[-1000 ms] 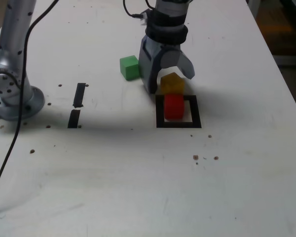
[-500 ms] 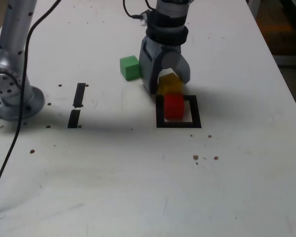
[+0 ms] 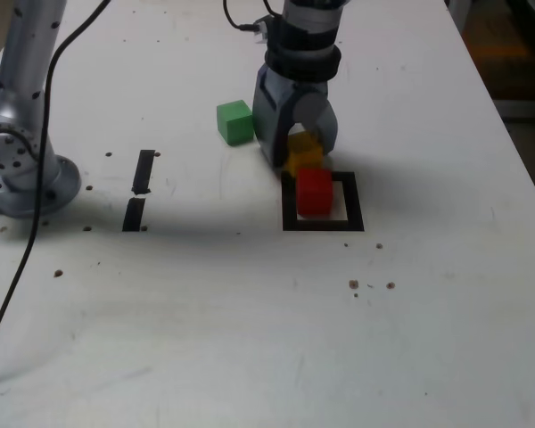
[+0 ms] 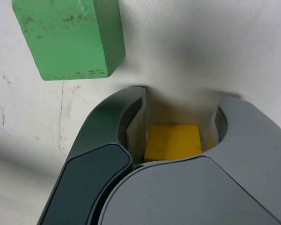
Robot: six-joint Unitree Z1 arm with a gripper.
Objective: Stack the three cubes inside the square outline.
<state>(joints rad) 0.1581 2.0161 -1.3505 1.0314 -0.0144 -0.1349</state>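
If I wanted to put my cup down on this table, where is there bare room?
The wide bare tabletop in front of the square outline is free, as is the stretch between the two tape strips and the outline. It is crowded where the gripper, yellow cube, red cube and green cube cluster.

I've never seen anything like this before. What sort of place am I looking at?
Probably a robotics lab or test bench. A white table carries a black tape square outline, small coloured cubes, and an arm whose gripper is shut on the yellow cube. A second robot base stands nearby.
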